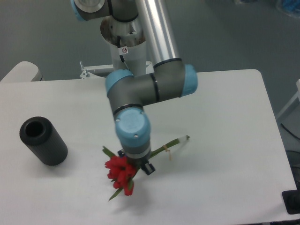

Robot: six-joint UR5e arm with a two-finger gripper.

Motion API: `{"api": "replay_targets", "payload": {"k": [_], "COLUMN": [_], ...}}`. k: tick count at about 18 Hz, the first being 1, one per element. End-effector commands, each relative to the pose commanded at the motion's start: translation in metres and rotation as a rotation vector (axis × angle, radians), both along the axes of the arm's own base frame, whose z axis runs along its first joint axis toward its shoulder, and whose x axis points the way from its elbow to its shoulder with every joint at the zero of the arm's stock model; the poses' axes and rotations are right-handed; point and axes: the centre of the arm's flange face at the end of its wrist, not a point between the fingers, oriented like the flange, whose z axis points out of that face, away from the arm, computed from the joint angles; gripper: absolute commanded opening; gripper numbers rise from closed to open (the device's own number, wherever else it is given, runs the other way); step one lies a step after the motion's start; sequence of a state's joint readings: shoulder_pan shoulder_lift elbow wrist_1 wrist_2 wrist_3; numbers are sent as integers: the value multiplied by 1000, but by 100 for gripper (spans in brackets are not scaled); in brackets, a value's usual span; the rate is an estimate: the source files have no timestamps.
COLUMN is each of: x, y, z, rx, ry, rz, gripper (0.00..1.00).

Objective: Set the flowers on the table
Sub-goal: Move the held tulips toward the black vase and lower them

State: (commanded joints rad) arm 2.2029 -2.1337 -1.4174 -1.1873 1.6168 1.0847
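One small bunch, the flowers (120, 172), shows against the near middle of the table (225, 122), red buds toward the near-left, stems (176, 142) trailing far-right. It looks light, floppy and easily crushed; the tied stems are the safest hold. The gripper (137, 165) is there too, its fingers mostly hidden under the wrist, so whether it grips them is unclear. A black cylinder (43, 140) stands well apart at left.

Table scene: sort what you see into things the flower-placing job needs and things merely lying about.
Needed for the job:
flowers
gripper, mostly hidden under the wrist, so its grip is unclear
table

Just lying about:
black cylinder, standing upright at the left
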Motion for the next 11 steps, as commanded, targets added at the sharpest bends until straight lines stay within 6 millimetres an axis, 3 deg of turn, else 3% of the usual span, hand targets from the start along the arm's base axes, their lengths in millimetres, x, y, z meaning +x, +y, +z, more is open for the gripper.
{"api": "replay_targets", "payload": {"k": [6, 8, 10, 11], "x": [24, 26, 25, 25], "y": [14, 17, 18, 18], "z": [-14, -17, -17, -18], "rx": [-15, -15, -14, -13], "ry": [-8, -9, -11, -13], "rz": [26, 40, 38, 32], "gripper": [28, 35, 54, 72]}}
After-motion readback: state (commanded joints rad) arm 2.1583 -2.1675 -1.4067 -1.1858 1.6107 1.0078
